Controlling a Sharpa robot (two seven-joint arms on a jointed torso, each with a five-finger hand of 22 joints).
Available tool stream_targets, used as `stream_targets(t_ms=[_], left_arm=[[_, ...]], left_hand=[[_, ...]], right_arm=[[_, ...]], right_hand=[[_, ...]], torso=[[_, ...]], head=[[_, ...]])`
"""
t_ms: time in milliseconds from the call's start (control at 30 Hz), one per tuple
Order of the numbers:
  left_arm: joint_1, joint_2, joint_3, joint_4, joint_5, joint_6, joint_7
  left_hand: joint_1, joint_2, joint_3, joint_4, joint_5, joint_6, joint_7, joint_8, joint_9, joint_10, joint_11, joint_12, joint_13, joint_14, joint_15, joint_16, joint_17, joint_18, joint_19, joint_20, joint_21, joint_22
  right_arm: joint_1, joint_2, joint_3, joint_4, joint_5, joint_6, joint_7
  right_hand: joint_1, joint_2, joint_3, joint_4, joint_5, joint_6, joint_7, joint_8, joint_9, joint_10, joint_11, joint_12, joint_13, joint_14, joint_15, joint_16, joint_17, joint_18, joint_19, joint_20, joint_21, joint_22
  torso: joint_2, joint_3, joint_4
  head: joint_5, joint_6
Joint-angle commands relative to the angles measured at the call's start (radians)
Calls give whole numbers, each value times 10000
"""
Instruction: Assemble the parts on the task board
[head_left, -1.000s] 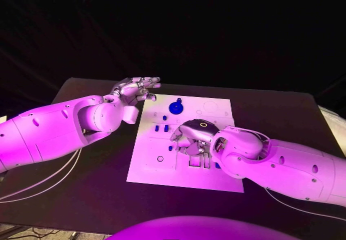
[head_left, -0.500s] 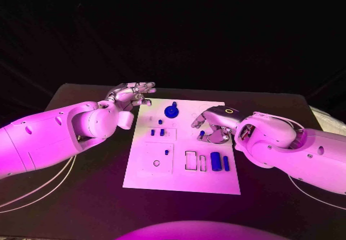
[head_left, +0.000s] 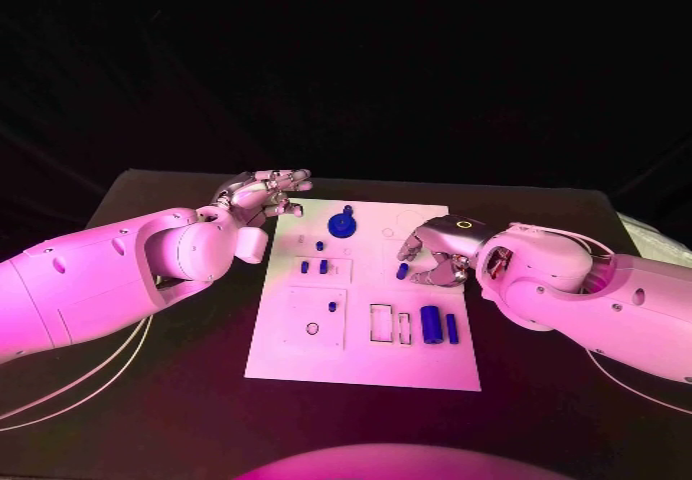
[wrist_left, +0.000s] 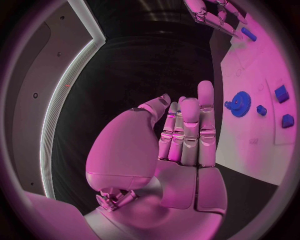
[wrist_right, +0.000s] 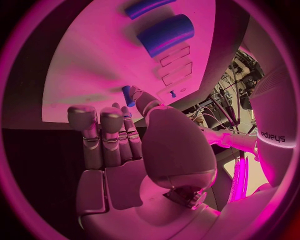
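Note:
The white task board (head_left: 296, 350) lies in the middle of the black table. On it are a blue gear (head_left: 342, 223), several small blue pegs (head_left: 304, 267) and two blue cylinders (head_left: 431, 324). My right hand (head_left: 437, 250) hovers over the board's right side just above a small blue peg (head_left: 402, 270), not yet holding it; the right wrist view shows that peg (wrist_right: 128, 95) at the fingertips. My left hand (head_left: 267, 190) is off the board's far left corner, fingers straight, holding nothing. From the left wrist, the left hand (wrist_left: 181, 145) is beside the gear (wrist_left: 238, 105).
Empty rectangular slots (head_left: 384, 321) lie near the cylinders, and an outlined square with a small ring (head_left: 313, 327) lies on the board's left. Bare black table (head_left: 173, 380) surrounds the board on all sides. The right wrist view shows both cylinders (wrist_right: 165, 35) and slots (wrist_right: 175, 55).
My right hand has left the slots in the board's middle and moved up toward its right side, carrying nothing. The left hand has stayed near the far left corner.

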Motion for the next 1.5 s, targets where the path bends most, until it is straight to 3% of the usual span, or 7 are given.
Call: stream_targets(t_ms=[33, 200, 467, 733, 967, 1200, 1500], left_arm=[[-10, 11, 6, -7, -27, 216, 45], [-27, 12, 6, -28, -28, 223, 41], [-57, -7, 6, -44, -40, 236, -5], [-69, -12, 5, -46, -46, 243, -16], [-74, -18, 5, -48, -47, 240, -27], [-83, -18, 5, -53, -49, 251, -41], [-93, -10, 4, -54, -91, 276, -47]], left_hand=[[103, 21, 5, -60, 3, -51, 15, 44, -12, -78, -19, 43, -1, -85, 3, -31, -9, 106, -60, 12, -56, -9], [103, 21, 5, -60, 3, -51, 15, 44, -12, -78, -19, 43, -1, -85, 3, -31, -9, 106, -60, 12, -56, -9], [109, 28, 3, -67, 3, -54, 15, 49, -11, -84, -18, 54, -2, -98, 5, -42, -29, 106, -64, 14, -67, -16], [109, 28, 3, -67, 3, -54, 15, 49, -11, -84, -18, 54, -2, -98, 5, -42, -29, 106, -64, 14, -67, -16], [109, 28, 3, -67, 3, -54, 15, 49, -11, -84, -18, 54, -2, -98, 5, -42, -29, 106, -64, 14, -67, -16], [109, 28, 3, -67, 3, -54, 15, 49, -11, -84, -18, 54, -2, -98, 5, -42, -29, 106, -64, 14, -67, -16], [122, 27, 0, -84, 3, -63, 17, 51, -11, -99, -16, 65, -3, -114, 7, -54, -53, 107, -68, 17, -80, -25]], right_arm=[[-54, 149, -16, -85, -325, 237, 7], [-118, 332, -32, -200, -363, 31, 77], [-166, 477, -43, -312, -432, -217, 141], [-179, 505, -45, -318, -743, -391, -73], [-185, 474, -44, -250, -910, -765, -132], [-170, 252, -12, 214, -677, -1214, -26], [1, -38, 70, 1168, -186, -1334, -13]], right_hand=[[79, 152, -28, 28, -8, 142, 44, 34, 14, 189, -16, 112, 5, 12, -61, -52, -22, 109, 55, -51, -29, 19], [113, 380, 120, 80, -224, 341, 97, 57, 32, 479, -28, 261, -20, 42, -64, 22, 42, 91, 118, -55, 23, 99], [119, 525, 394, 146, -277, 846, 95, 217, 107, 1207, -97, 542, 1, 102, -93, 226, 227, 62, 231, -56, 155, 302], [586, 881, 1076, -110, -1160, 1627, -79, 607, 295, 2185, -372, 801, 96, 207, -309, 663, 654, -26, 477, -263, 514, 867], [722, 913, 1526, -302, -1263, 1604, -32, 597, 316, 2252, -356, 692, 87, 188, -302, 695, 661, -36, 472, -296, 563, 911], [710, 865, 1628, -348, -1294, 1587, -14, 586, 319, 2259, -342, 651, 85, 190, -291, 733, 697, -41, 479, -300, 593, 953], [723, 829, 1742, -407, -1288, 1582, 4, 582, 325, 2299, -335, 632, 93, 196, -285, 796, 762, -47, 491, -308, 632, 1011]], torso=[[-8, -6, -16], [4, -13, 9], [0, -11, 0], [-2, 2, -6], [-2, 4, 0], [-11, 0, -5], [-5, -10, -1]], head=[[35, -26], [10, -20], [28, -64], [20, -107], [7, -110], [6, -100], [70, -102]])
